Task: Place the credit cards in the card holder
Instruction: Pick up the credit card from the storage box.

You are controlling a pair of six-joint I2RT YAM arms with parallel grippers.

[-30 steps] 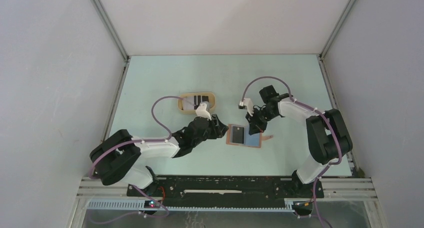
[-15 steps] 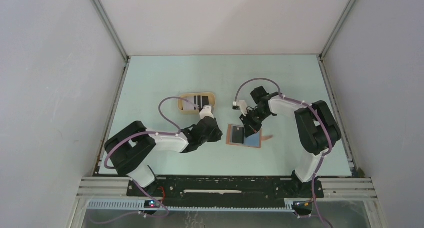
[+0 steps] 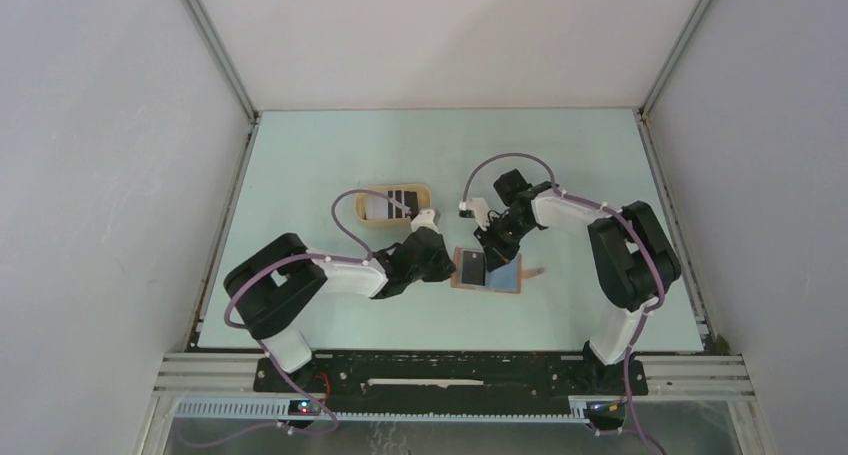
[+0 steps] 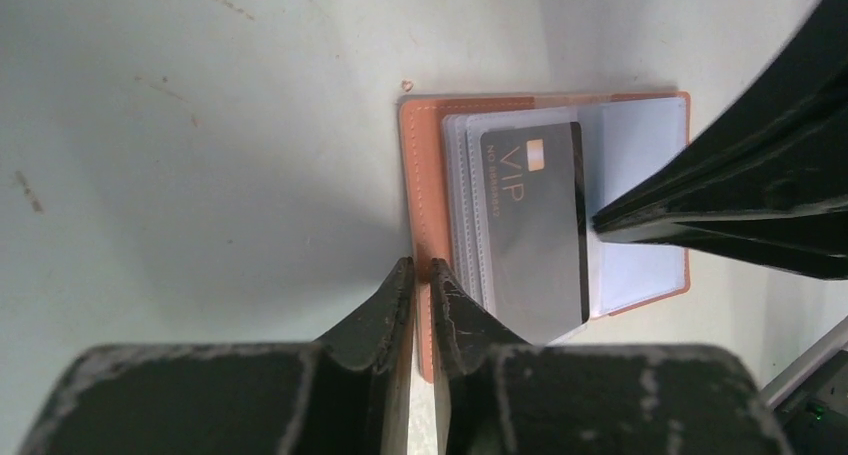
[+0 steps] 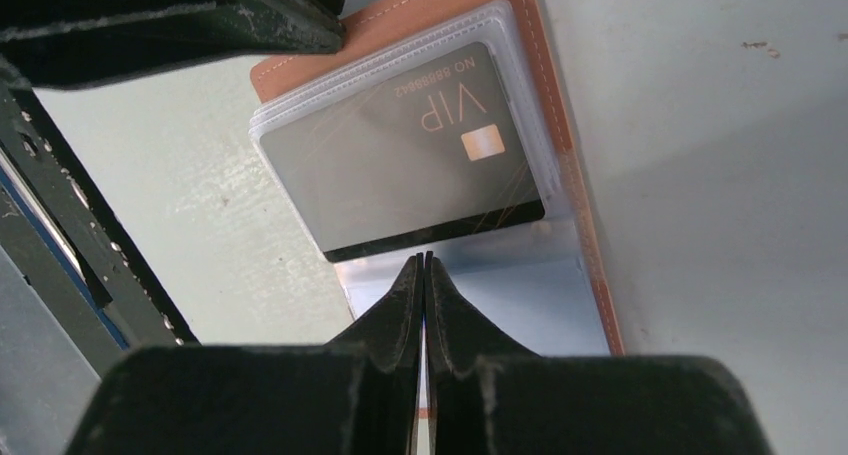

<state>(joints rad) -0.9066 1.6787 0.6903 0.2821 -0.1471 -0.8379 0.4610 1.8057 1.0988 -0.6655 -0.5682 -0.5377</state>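
Observation:
The card holder point(image 3: 507, 276) lies open on the table, reddish-brown outside with light blue pockets point(image 5: 520, 305). A dark grey credit card point(image 4: 535, 225) marked VIP sits partway in its clear sleeves, its striped edge sticking out. My left gripper point(image 4: 420, 267) is shut on the holder's leather edge point(image 4: 418, 175). My right gripper point(image 5: 424, 259) is shut with nothing in it, its tips at the card's striped edge point(image 5: 440, 233). In the top view the left gripper point(image 3: 447, 265) is left of the holder and the right gripper point(image 3: 490, 253) is above it. More credit cards point(image 3: 400, 197) lie in a tray.
The oval beige tray point(image 3: 362, 210) stands behind and left of the holder, close to the left arm. The holder's snap tab point(image 3: 537, 273) sticks out on its right side. Frame posts and grey walls bound the table.
The left gripper has come down to the holder and closed on its edge. The right gripper has shifted left and down over the holder, up to the card's edge.

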